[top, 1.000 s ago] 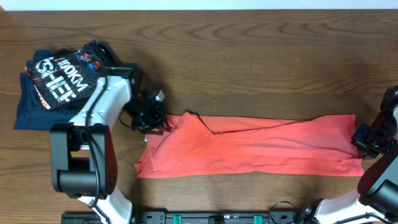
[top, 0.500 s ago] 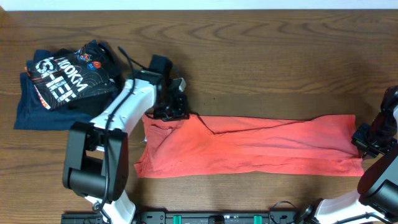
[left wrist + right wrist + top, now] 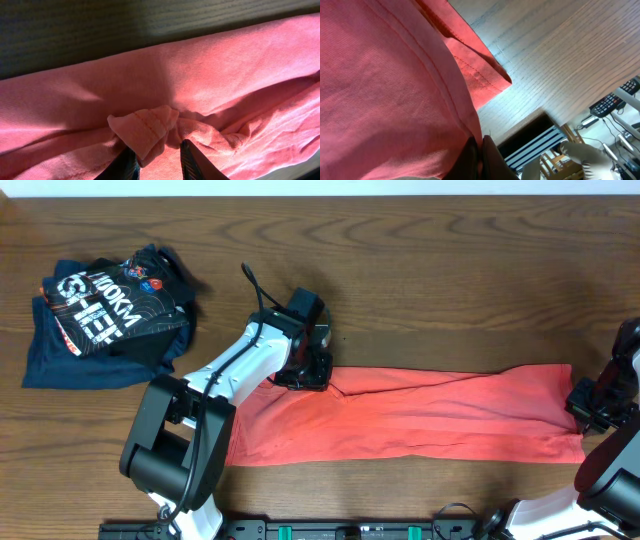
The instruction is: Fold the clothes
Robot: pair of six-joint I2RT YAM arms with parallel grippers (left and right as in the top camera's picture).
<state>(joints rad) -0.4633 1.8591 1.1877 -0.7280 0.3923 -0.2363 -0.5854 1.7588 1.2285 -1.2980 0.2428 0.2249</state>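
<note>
The clothes, a coral-red shirt (image 3: 430, 415), lie as a long strip across the front of the table. My left gripper (image 3: 305, 370) is over the strip's upper edge towards its left end. It is part open around a bunched hem fold (image 3: 145, 131), which sticks up between the dark fingers (image 3: 192, 161) in the left wrist view. My right gripper (image 3: 592, 408) is at the strip's far right end. Its fingers (image 3: 492, 160) are pressed together on the shirt (image 3: 385, 90) edge. The chest logo is hidden.
A pile of navy and black garments with white lettering (image 3: 100, 315) lies at the back left. The shirt's right corner (image 3: 485, 80) lies on the wood close to the table edge (image 3: 530, 120). Arm bases stand along the front edge.
My left gripper has moved right. The right gripper has stayed put.
</note>
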